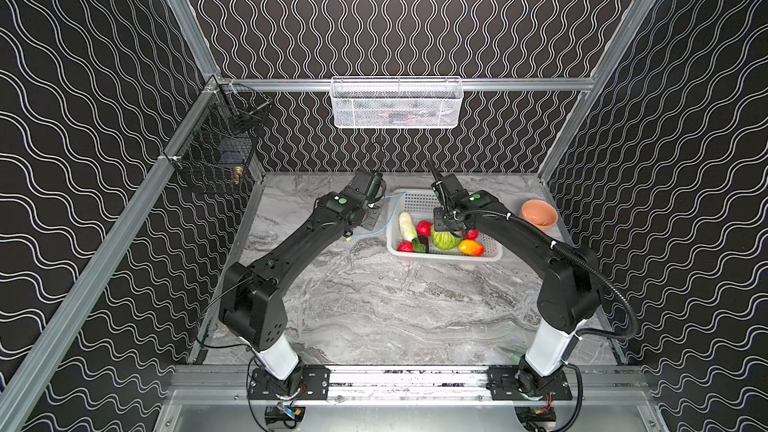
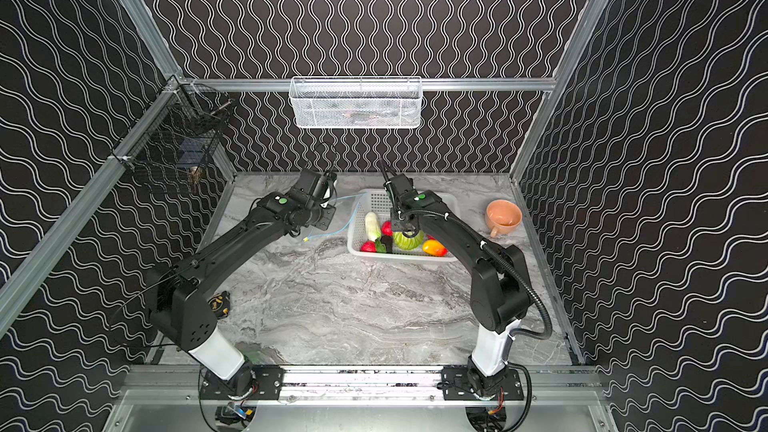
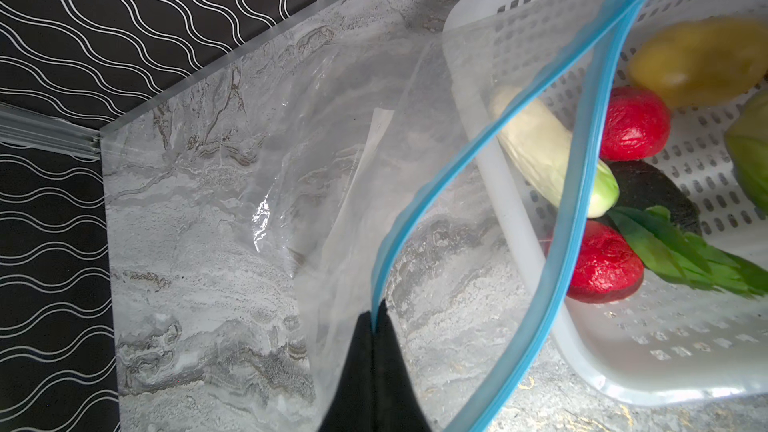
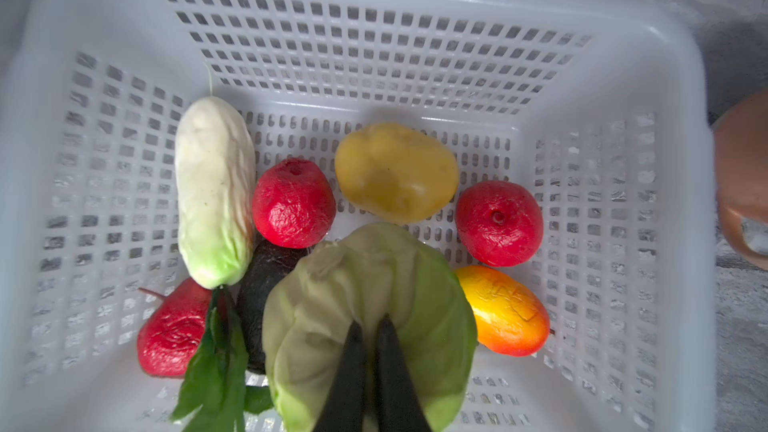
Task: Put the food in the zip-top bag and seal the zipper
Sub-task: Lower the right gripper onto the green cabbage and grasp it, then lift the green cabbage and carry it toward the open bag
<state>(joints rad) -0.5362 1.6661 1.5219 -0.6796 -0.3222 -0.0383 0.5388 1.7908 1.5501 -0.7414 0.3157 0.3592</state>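
The clear zip-top bag [image 3: 316, 160] hangs open beside the white perforated basket [image 4: 374, 43]. My left gripper [image 3: 376, 317] is shut on one lip of its light-blue zipper [image 3: 490, 135]; the other lip bows away. The strip and its yellowish tab [image 1: 348, 238] show in both top views. My right gripper [image 4: 372, 322] is shut on a fold of the green cabbage [image 4: 332, 305] inside the basket. Around it lie the white radish [image 4: 214, 189], three red fruits, the lemon [image 4: 395, 172], the mango [image 4: 505, 309] and the dark eggplant [image 4: 266, 280].
An orange cup [image 1: 539, 214] stands right of the basket near the side wall. A white wire basket [image 1: 397, 103] hangs on the back rail and a black one [image 1: 216, 151] on the left wall. A tape measure [image 2: 220, 303] lies by the left arm's base.
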